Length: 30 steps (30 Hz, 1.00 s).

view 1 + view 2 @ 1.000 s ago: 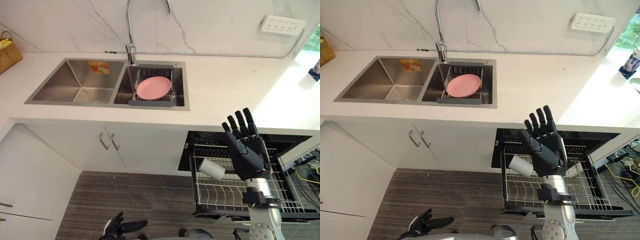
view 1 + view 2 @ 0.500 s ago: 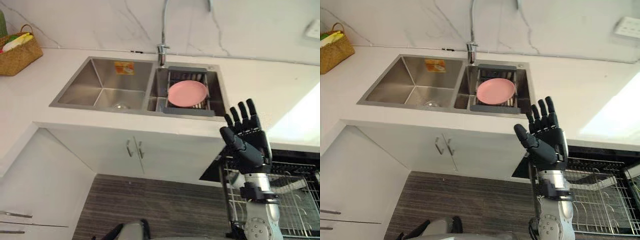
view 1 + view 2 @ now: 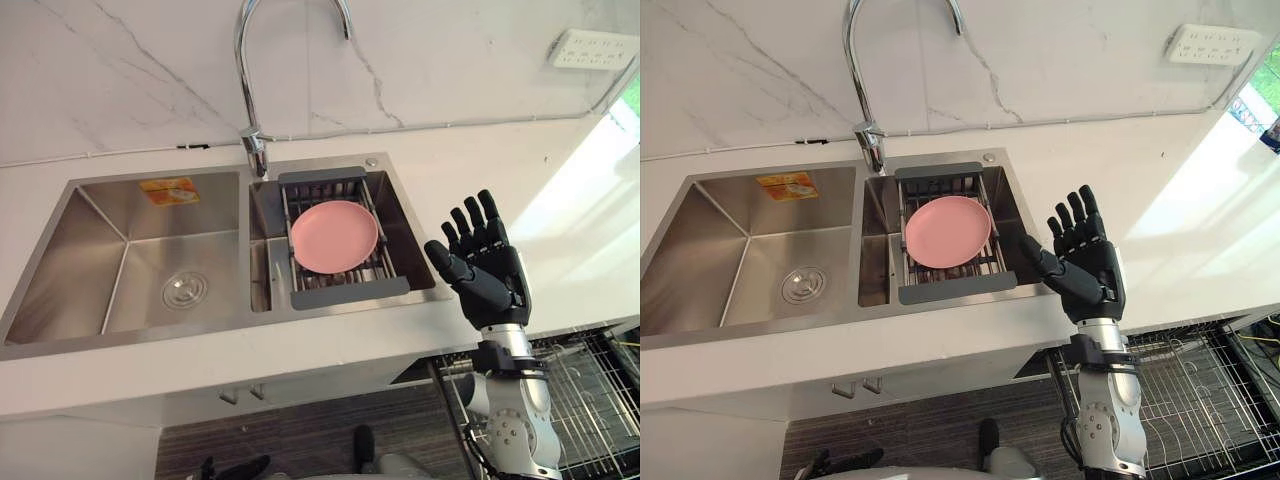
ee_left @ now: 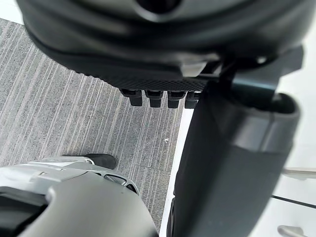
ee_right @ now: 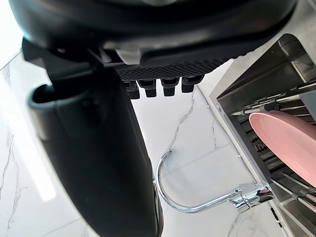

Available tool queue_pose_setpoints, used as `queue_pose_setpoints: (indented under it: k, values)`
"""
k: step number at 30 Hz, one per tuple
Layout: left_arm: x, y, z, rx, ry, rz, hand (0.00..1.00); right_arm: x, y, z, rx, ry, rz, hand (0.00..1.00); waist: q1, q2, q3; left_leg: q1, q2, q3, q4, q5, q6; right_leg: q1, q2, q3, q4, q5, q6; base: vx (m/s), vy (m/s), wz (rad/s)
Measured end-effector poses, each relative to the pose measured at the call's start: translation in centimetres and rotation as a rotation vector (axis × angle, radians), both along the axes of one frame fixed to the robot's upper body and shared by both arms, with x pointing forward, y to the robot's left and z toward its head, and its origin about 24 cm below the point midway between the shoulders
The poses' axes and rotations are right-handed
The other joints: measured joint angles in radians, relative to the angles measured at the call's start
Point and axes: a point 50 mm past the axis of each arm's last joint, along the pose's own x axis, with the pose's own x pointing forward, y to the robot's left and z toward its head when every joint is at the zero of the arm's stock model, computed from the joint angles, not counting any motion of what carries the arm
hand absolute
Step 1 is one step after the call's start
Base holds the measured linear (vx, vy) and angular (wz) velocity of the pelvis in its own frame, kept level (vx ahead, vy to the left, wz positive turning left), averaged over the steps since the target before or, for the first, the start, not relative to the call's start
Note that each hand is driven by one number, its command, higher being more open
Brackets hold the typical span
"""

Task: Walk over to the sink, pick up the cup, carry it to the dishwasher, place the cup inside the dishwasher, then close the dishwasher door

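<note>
Hovering empty beside the sink (image 3: pixel 100 270), the right hand (image 3: pixel 487 272) stayed spread; the cup, likely light, rigid and slippery, suited a side wrap.

The left basin (image 3: pixel 120 270) of the sink (image 3: pixel 230 325) lies open from above. Over the right basin (image 3: pixel 262 275) a grey rack (image 3: pixel 350 292) with a pink plate (image 3: pixel 334 235) blocks the way down. The tall faucet (image 3: pixel 243 90) arches up from the sink's back rim between the basins. The right hand (image 3: pixel 488 278) stands raised, fingers straight, at the sink's front right corner
</note>
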Motion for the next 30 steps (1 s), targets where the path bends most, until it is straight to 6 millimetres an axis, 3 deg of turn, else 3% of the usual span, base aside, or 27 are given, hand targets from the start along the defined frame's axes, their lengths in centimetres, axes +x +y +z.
queue_pose_setpoints:
  k: [10,13,18,24,26,30]
  values:
    - [0.0,0.1,0.0,-0.003,0.0,-0.001,1.0,0.0,-0.2,0.1,-0.013,0.003,0.001,1.0,0.004,0.001,0.0,-0.015,0.001,-0.032,0.004,0.002,-0.002,-0.002,-0.006,-0.032,0.0,-0.027,-0.003,0.0,-0.003,0.09]
    - [0.3,0.0,0.0,-0.01,-0.005,-0.017,1.0,-0.1,-0.8,0.9,-0.092,-0.002,-0.007,1.0,0.017,0.002,-0.003,-0.035,0.003,-0.047,0.005,0.01,-0.008,-0.015,-0.007,-0.054,0.0,-0.035,-0.01,0.02,-0.025,0.16]
    - [0.4,0.0,-0.1,-0.022,0.003,-0.054,1.0,1.6,-1.4,4.9,-0.484,-0.078,0.013,1.0,0.025,0.003,-0.018,-0.03,0.007,-0.033,0.006,0.028,-0.007,-0.015,0.002,-0.039,0.001,-0.016,-0.012,0.04,-0.02,-0.12]
    - [-0.4,-0.1,-0.4,-0.025,0.05,-0.07,1.0,1.9,-1.4,7.5,-0.922,-0.118,-0.06,1.0,0.014,-0.001,-0.066,-0.007,-0.009,-0.037,0.007,0.037,-0.004,-0.013,-0.001,-0.013,0.003,0.005,-0.013,0.0,0.025,-0.34]
    - [-0.5,0.2,-0.4,-0.016,0.06,-0.078,1.0,2.1,-0.9,8.5,-1.073,-0.149,-0.079,1.0,-0.001,-0.009,-0.073,-0.004,-0.017,-0.041,-0.001,0.037,-0.004,-0.016,-0.008,-0.01,0.0,0.01,-0.011,-0.11,0.068,-0.04]
    - [-0.8,0.7,-0.3,-0.007,0.077,-0.078,1.0,2.7,0.8,9.4,-1.309,-0.194,-0.034,1.0,0.0,-0.033,-0.089,-0.002,-0.017,-0.056,-0.038,0.039,0.0,-0.03,-0.013,-0.05,0.0,-0.013,-0.017,-0.14,0.015,0.12]
